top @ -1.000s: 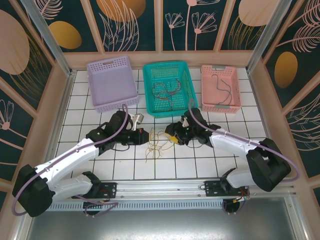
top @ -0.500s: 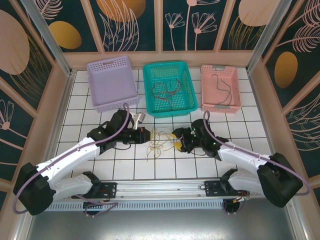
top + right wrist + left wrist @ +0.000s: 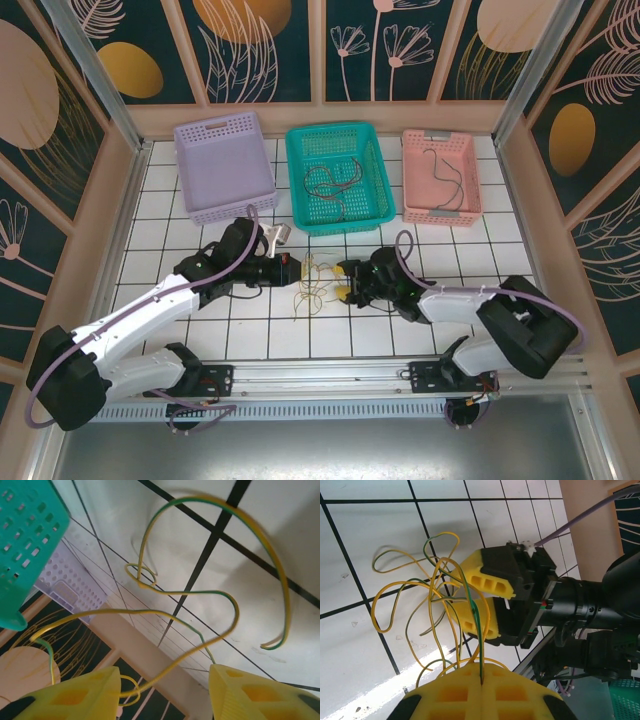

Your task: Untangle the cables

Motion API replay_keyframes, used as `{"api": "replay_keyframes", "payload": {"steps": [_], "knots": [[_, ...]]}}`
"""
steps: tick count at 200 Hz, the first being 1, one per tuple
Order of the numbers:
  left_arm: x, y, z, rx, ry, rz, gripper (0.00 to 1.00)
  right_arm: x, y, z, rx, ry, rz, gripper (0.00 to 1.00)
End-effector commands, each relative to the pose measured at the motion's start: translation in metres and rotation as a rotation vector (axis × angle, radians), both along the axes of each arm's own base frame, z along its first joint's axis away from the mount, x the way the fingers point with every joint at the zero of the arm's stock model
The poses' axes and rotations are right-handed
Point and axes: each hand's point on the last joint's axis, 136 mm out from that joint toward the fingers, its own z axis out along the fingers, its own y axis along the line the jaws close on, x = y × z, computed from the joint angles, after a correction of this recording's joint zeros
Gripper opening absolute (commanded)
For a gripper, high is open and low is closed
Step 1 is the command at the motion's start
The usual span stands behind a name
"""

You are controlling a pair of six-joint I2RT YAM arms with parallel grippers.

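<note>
Two tools work the cables [image 3: 314, 284]: left tool [image 3: 482, 681] clamps yellow-green strands; right tool [image 3: 165, 680], jaws apart, straddles a loop. Next move, likely: close, then pull apart.

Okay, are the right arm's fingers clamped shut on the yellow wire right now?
No, the right fingers stand well apart in the right wrist view, and the yellow-green cable just loops through the gap between them.

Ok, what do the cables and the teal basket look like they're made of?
The cables: thin wire in smooth yellow-and-green insulation that looks like plastic and holds springy loops. The core isn't visible. The teal basket: probably rigid moulded plastic, judging by its uniform colour and regular grid of holes.
</note>
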Motion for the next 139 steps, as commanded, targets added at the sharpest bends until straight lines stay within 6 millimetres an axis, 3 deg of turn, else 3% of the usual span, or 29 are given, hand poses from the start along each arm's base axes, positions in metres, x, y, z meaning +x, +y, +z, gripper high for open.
{"api": "replay_keyframes", "payload": {"steps": [1,18,34,54,77,94,113,139], "knots": [[0.001,-0.005,0.020,-0.046,-0.057,-0.018,0.00,0.020,0.012,0.024,0.074,-0.058,-0.054,0.33],[0.001,-0.001,0.018,-0.035,-0.059,0.004,0.00,0.025,0.001,0.021,-0.006,-0.088,-0.059,0.00],[0.008,0.013,0.011,0.033,-0.062,0.077,0.00,0.025,-0.024,0.013,-0.153,-0.103,-0.034,0.00],[0.025,0.050,-0.002,0.207,-0.080,0.263,0.00,0.025,-0.072,0.007,-0.324,-0.134,-0.017,0.00],[0.028,0.076,-0.011,0.300,-0.075,0.378,0.00,0.028,-0.119,0.015,-0.410,-0.194,-0.032,0.00],[0.026,0.084,-0.022,0.335,-0.044,0.410,0.00,0.030,-0.135,0.021,-0.433,-0.222,-0.014,0.00],[0.024,0.092,-0.038,0.386,-0.004,0.444,0.00,0.031,-0.139,0.023,-0.480,-0.243,0.032,0.00],[0.023,0.123,-0.055,0.551,0.028,0.548,0.00,0.034,-0.150,0.031,-0.545,-0.275,0.025,0.00]]}}
